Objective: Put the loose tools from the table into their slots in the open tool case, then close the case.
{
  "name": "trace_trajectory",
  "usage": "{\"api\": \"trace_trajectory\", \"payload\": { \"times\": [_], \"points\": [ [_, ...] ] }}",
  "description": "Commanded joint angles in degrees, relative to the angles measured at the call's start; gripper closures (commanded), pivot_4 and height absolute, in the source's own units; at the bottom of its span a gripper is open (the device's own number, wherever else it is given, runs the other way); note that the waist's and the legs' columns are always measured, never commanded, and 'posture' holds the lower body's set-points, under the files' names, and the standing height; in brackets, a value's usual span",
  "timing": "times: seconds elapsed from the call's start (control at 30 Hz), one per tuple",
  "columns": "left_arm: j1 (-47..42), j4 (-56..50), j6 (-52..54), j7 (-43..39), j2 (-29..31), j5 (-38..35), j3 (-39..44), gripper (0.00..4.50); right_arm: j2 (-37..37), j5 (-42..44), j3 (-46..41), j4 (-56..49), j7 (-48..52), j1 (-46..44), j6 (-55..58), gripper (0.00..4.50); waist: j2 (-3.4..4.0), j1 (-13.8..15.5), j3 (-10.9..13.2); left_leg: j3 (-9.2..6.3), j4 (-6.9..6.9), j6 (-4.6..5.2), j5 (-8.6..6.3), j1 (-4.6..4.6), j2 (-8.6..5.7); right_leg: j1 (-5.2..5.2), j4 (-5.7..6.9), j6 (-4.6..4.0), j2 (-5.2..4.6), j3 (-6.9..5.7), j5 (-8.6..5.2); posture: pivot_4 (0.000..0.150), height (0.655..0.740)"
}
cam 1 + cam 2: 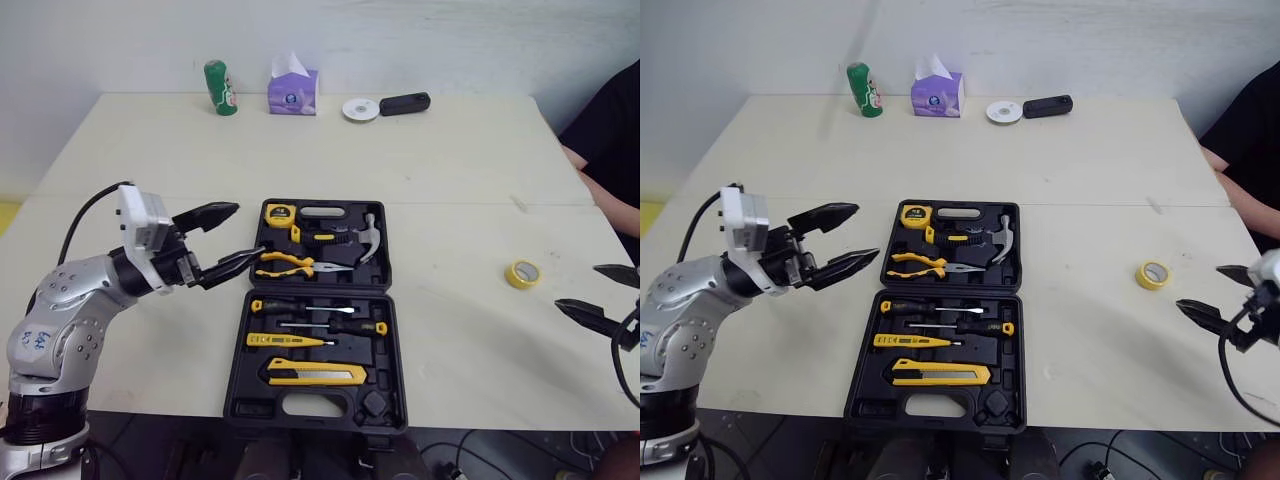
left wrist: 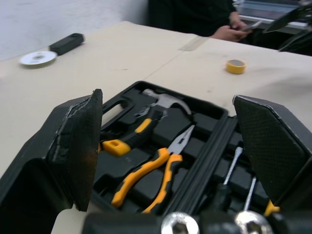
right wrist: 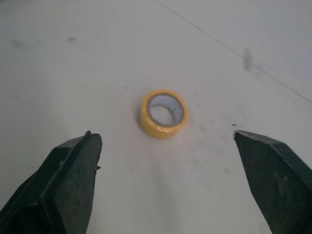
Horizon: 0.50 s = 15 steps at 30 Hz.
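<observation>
The black tool case (image 1: 318, 395) lies open mid-table, holding a hammer (image 1: 364, 239), yellow-handled pliers (image 1: 286, 264), a tape measure (image 1: 277, 212), screwdrivers (image 1: 300, 306) and a yellow utility knife (image 1: 315, 374). A yellow tape roll (image 1: 522, 273) lies loose on the table to the right of the case. My left gripper (image 1: 225, 238) hangs open just left of the case's far half, empty. My right gripper (image 1: 598, 296) is open at the right edge, a short way right of the tape roll (image 3: 163, 113), which lies ahead of its fingers.
Along the far edge stand a green can (image 1: 221, 88), a purple tissue box (image 1: 293, 90), a white disc (image 1: 360, 109) and a black device (image 1: 404, 103). A person's arm (image 1: 600, 170) rests at the table's right side.
</observation>
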Motion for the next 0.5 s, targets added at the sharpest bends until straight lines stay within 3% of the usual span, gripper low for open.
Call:
{"api": "trace_trajectory", "payload": {
  "times": [0.03,0.17,0.5],
  "points": [
    [-2.8,-2.1,1.5,-2.0,-0.1,-1.6,-2.3,0.02,-9.3,-2.0,8.2,6.6,11.3,-9.8,2.7,0.0,-0.19,0.0,0.1,-0.05,-0.06,-0.02,0.0,0.0,0.02,0.0,-0.07,0.0,0.03,-0.03,0.0,0.15,0.74],
    [-5.1,-2.7,3.5,-2.2,-1.8,-1.8,-5.5,0.02,-12.2,-9.3,23.5,15.4,19.9,-26.2,2.0,0.0,-0.24,-0.2,0.3,0.02,0.19,0.06,0.0,-0.14,0.01,-0.09,-0.03,0.03,0.02,0.0,0.02,0.15,0.74],
    [-7.0,-4.0,3.4,-4.1,-3.6,0.4,-10.9,0.02,-6.4,-27.6,43.5,31.8,33.1,-54.6,-2.9,0.0,-0.26,-0.2,0.3,-0.07,0.8,0.09,0.01,-0.82,0.03,-0.49,0.07,0.13,0.04,-0.11,0.09,0.15,0.74]
  ]
}}
